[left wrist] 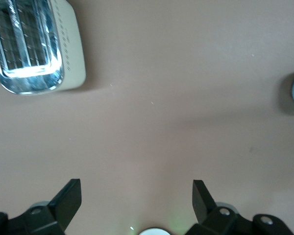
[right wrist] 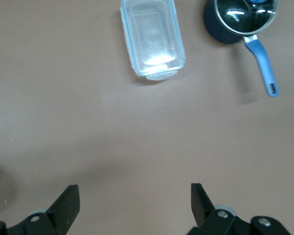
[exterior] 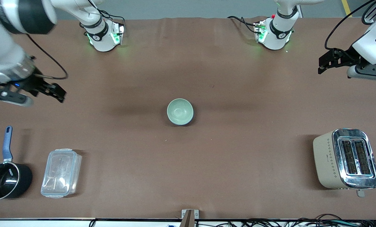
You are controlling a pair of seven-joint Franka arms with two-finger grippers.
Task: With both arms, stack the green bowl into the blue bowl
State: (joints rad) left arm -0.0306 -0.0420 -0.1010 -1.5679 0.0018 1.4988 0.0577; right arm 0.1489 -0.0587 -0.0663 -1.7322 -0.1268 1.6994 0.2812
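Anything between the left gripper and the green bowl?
Nothing: the front view shows only bare table between the left gripper and green bowl.

green bowl (exterior: 180,111) alone mid-table; toaster (exterior: 345,159), saucepan (exterior: 5,179), container (exterior: 61,173) at ends.

1. The front view is taken from high up, looking down at the whole table (exterior: 206,176), with the arm bases seen along its top edge.
2. The left wrist view is taken from above the left gripper (left wrist: 137,196), looking down past its spread fingers. The toaster (left wrist: 32,46) is seen there, and in the front view too (exterior: 345,159).
3. The right wrist view is taken from above the right gripper (right wrist: 135,200), looking down. The clear box (right wrist: 152,39) and saucepan (right wrist: 240,22) are shared with the front view.
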